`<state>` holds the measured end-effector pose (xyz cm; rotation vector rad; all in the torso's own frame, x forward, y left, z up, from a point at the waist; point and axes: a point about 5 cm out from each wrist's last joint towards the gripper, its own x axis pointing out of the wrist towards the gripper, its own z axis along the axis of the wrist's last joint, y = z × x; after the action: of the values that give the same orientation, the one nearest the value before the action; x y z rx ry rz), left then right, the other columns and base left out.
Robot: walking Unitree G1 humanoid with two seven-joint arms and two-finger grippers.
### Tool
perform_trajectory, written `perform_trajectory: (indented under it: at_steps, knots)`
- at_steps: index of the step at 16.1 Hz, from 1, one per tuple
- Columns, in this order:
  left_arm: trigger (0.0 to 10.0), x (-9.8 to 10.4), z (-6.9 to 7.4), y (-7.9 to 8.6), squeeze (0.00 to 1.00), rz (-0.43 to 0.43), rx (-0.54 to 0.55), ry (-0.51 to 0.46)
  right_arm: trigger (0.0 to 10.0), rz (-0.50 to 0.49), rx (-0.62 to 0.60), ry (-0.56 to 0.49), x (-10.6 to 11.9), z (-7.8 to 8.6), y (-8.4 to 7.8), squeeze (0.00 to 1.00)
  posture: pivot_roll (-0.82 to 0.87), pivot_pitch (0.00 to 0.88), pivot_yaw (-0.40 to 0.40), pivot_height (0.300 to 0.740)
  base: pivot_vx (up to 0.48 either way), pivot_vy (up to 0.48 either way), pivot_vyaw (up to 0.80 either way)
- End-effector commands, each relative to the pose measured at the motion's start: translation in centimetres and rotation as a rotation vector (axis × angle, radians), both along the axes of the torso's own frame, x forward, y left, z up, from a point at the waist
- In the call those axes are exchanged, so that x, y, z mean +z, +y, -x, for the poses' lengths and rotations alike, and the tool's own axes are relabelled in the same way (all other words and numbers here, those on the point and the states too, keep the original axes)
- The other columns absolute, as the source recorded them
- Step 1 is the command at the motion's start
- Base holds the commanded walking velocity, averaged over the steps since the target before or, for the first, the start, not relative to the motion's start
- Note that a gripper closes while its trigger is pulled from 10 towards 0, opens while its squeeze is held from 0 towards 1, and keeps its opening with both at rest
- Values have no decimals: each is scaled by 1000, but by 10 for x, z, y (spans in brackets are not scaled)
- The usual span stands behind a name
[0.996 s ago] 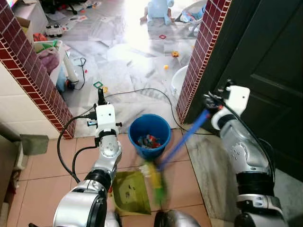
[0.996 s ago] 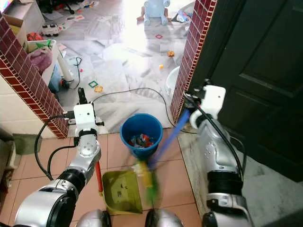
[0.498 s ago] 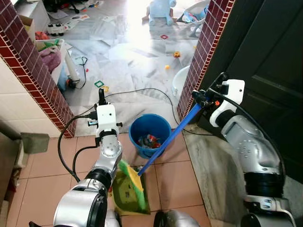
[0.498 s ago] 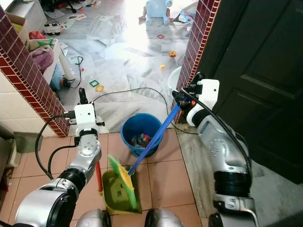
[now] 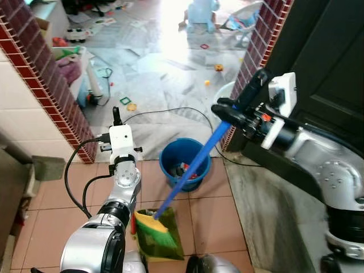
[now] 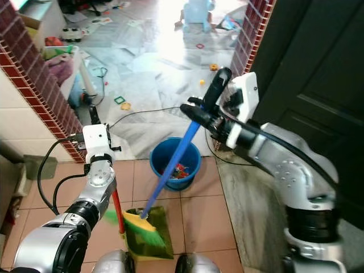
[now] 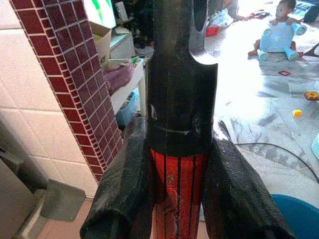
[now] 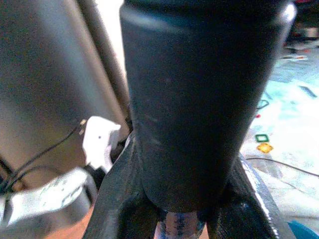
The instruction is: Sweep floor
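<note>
The blue broom (image 5: 190, 173) is being gripped near its black top by the right tool (image 5: 227, 114), its bristles lying on the green dustpan (image 6: 149, 239) beside the blue bucket (image 5: 183, 162). The dustpan's red handle (image 7: 178, 191) is being clamped by the left tool (image 7: 177, 199). Debris is likely being risked over the pan's edge by a hard stroke. The left clamp is being shown clearly by the wrist view, while the head views are showing the pan.
</note>
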<state>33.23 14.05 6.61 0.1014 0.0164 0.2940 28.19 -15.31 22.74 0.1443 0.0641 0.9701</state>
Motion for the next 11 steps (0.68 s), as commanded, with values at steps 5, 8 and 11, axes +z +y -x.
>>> perform_trajectory:
  at_steps: [5, 8, 11]
  knots:
    - [10000, -1, -2, 3, 0, -17, -119, 28, 10000, 189, 174, -21, -4, 24, -30, 0, -214, 31, 15, 740, 0, 0, 0]
    - [10000, 3, -1, 12, 0, -15, -150, -6, 10000, 306, 201, 23, -18, 31, -49, 0, -203, 28, 22, 740, 0, 0, 0]
    - [10000, 16, -2, 28, 0, -3, -140, -81, 10000, 482, 211, 143, -70, 43, -63, 0, -196, 26, 24, 740, 0, 0, 0]
